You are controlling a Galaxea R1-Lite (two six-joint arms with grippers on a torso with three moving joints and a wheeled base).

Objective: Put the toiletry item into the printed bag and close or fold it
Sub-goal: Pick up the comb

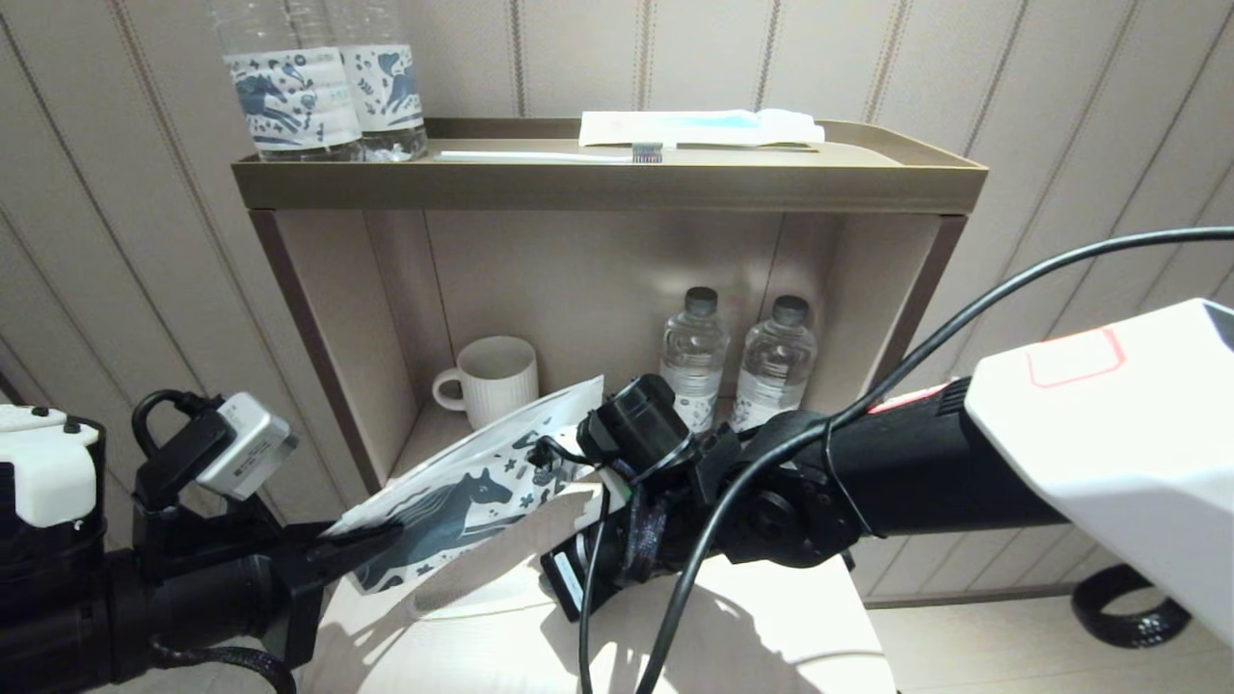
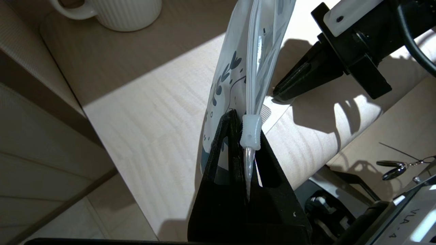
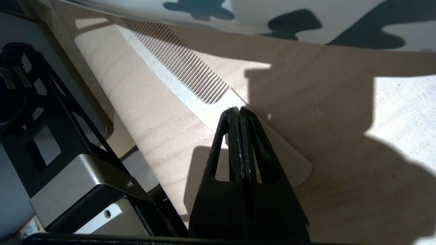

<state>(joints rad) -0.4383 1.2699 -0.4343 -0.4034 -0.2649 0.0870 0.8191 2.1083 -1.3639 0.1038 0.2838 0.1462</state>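
Observation:
The printed bag (image 1: pixel 463 492), white with a dark blue horse, hangs tilted above the light wooden table (image 1: pixel 771 627). My left gripper (image 1: pixel 376 540) is shut on its zip-end corner. In the left wrist view the gripper (image 2: pixel 245 126) clamps the bag (image 2: pixel 238 61) at the zip end, right beside the white slider (image 2: pixel 251 132). The white comb (image 3: pixel 190 81) lies flat on the table under the bag. My right gripper (image 3: pixel 239 109) is shut, its tips at the comb's handle with nothing between them. The left wrist view shows those right fingertips (image 2: pixel 277 92) down at the comb (image 2: pixel 269 110).
A ribbed white mug (image 1: pixel 494 378) and two small water bottles (image 1: pixel 694 352) stand in the open shelf behind the table. On the shelf's top tray (image 1: pixel 598 183) are two labelled bottles (image 1: pixel 318 87), a toothbrush (image 1: pixel 559 154) and a wrapped packet (image 1: pixel 699 125). My right arm (image 1: pixel 868 482) crosses the table.

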